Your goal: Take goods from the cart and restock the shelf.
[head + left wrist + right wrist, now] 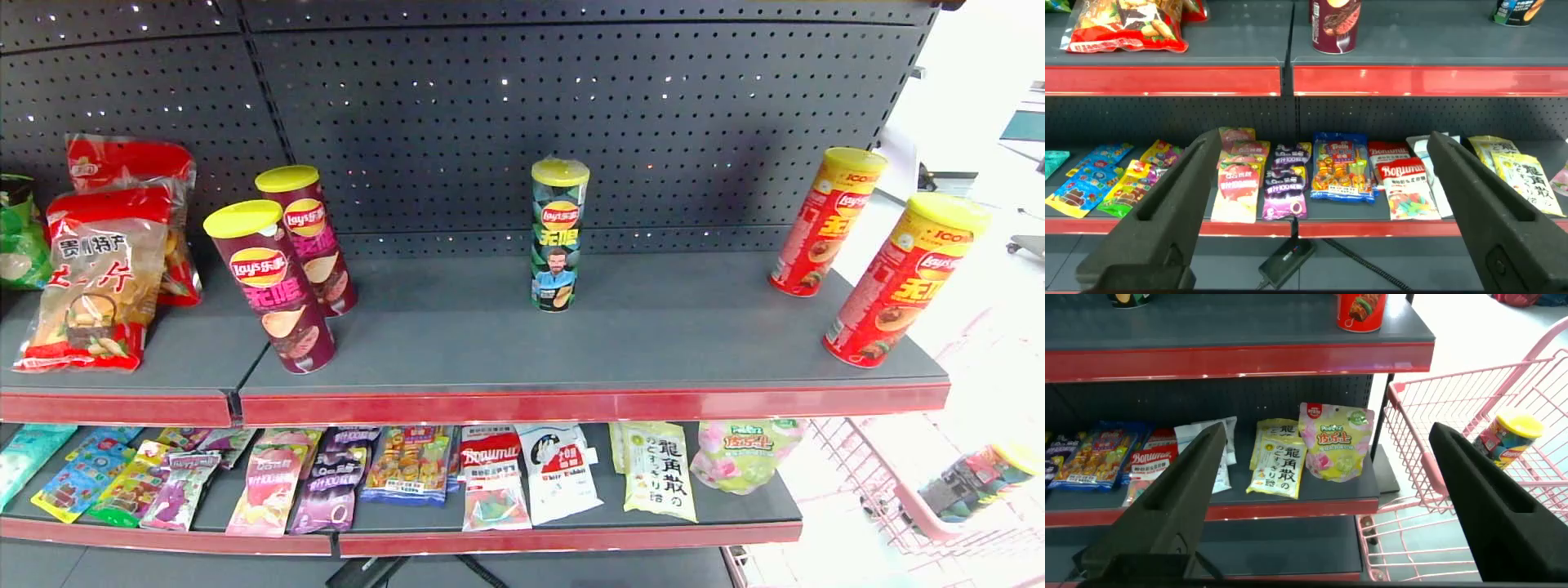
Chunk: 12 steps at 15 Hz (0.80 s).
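Note:
The dark upper shelf (596,404) with a red front edge carries two maroon chip cans (273,286), one teal can (558,233) and two red cans (902,282) at its right end. To the right of the shelf stands a pink wire cart (898,490), also seen as the cart (1454,416), holding a yellow-lidded can (1507,437). My left gripper (1323,139) is open, facing the lower shelf's snack packets. My right gripper (1327,429) is open too, facing the shelf's right end beside the cart. Nothing is between either pair of fingers.
Red snack bags (90,286) stand at the upper shelf's left. The lower shelf (571,535) is lined with several flat packets (408,465) and a green pouch (739,453). A black cable box (1286,261) lies under it. Wide gaps separate the cans.

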Motion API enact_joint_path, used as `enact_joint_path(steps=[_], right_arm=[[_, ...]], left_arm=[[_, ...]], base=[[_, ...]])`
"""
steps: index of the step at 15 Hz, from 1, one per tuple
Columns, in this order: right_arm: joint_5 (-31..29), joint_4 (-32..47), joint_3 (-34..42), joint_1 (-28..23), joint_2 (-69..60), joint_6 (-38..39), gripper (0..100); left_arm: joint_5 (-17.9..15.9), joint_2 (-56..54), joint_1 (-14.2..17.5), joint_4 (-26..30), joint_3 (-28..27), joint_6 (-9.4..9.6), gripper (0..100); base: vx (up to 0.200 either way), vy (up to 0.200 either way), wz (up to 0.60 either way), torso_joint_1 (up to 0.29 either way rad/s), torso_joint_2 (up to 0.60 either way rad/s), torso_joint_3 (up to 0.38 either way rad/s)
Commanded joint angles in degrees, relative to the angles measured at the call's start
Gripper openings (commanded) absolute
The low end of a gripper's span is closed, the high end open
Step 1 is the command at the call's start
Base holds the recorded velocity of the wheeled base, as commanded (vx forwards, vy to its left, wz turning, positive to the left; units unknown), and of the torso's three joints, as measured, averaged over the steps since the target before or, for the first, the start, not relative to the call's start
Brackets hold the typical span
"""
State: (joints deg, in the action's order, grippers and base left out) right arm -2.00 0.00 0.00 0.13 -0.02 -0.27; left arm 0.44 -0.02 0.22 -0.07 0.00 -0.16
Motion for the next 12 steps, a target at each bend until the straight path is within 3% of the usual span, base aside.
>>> enact_joint_path(steps=[1,5,12], right_arm=[[0.0,0.0,0.0,0.0,0.0,0.0,100],[0.1,0.0,0.0,0.0,0.0,0.0,100],[0.2,0.0,0.0,0.0,0.0,0.0,100]], left_arm=[[0.0,0.0,0.0,0.0,0.0,-0.02,100],[0.0,0.0,0.0,0.0,0.0,-0.02,100],[0.0,0.0,0.0,-0.1,0.0,-0.02,100]], base=[[0.000,0.000,0.00,0.000,0.00,0.000],[0.000,0.000,0.00,0.000,0.00,0.000],[0.000,-0.200,0.00,0.005,0.00,0.002]])
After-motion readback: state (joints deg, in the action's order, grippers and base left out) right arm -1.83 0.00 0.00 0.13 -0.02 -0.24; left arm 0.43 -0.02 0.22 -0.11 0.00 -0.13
